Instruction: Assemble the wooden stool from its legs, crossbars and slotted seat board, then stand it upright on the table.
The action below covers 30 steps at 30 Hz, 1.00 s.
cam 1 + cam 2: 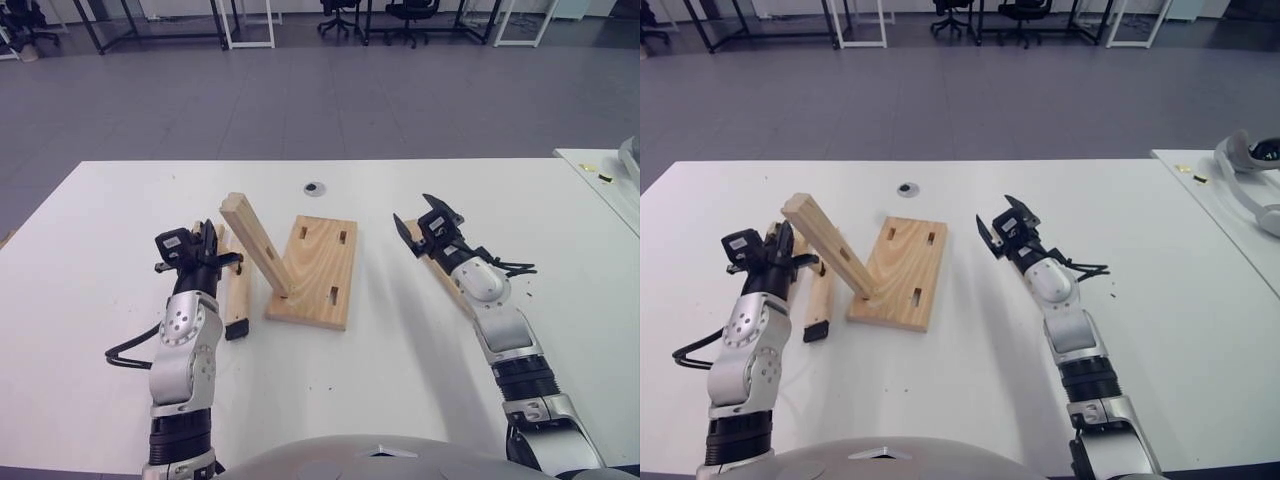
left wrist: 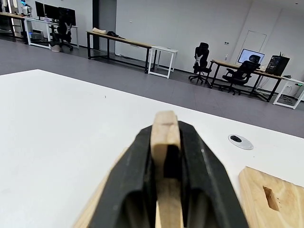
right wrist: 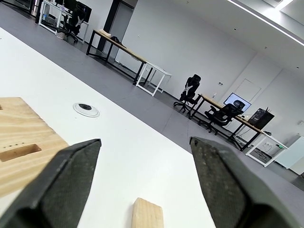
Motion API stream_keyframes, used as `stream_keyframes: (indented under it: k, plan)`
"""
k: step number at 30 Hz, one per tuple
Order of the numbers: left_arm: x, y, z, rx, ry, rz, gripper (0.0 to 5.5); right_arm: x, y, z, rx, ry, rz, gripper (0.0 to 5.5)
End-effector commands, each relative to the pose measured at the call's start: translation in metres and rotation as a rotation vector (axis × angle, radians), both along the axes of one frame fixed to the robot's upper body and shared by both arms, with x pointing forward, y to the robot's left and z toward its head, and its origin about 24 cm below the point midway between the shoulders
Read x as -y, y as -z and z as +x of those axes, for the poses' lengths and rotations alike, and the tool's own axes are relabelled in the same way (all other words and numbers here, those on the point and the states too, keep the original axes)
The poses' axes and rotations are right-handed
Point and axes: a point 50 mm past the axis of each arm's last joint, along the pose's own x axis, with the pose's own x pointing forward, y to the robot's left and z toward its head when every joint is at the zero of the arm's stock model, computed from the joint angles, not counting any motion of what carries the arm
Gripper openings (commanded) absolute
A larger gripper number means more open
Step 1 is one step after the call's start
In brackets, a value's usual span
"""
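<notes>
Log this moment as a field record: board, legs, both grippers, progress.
seat board: flat mid-table, slots facing up
fitted leg: tilted, foot in the board's near-left slot
left gripper: shut on a thin wooden piece, left of the board
loose bar: flat on the table beside the left gripper
right gripper: open, above a spare leg lying right of the board
progress: one leg in, stool not upright

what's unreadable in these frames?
Wooden strip in left gripper: left wrist view, fingers cover its sides and lower end.
Wooden bar below right gripper: right wrist view cuts it at the edge; eye views, the forearm covers most.
Leg tilted in seat board: eye views, leg hides how deep it sits.
</notes>
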Motion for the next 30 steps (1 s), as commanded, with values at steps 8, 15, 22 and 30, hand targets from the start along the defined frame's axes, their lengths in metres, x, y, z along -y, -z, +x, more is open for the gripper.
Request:
stream_keyframes:
  k: [8,15,22,30]
  plan:
    - [0.013,0.039,-0.014,-0.282,0.124,0.134,0.39,0.003,0.000,0.001,-0.004,0.002,-0.038,3.44]
    - [0.028,0.079,-0.039,-0.406,0.178,0.143,0.39,0.003,0.002,0.001,-0.008,0.007,-0.042,3.44]
    - [0.029,0.072,-0.026,-0.376,0.194,0.251,0.39,0.000,0.003,0.003,-0.007,0.005,-0.043,3.44]
    - [0.016,0.043,-0.009,-0.280,0.105,0.337,1.08,-0.004,0.003,0.004,0.009,0.006,-0.043,3.44]
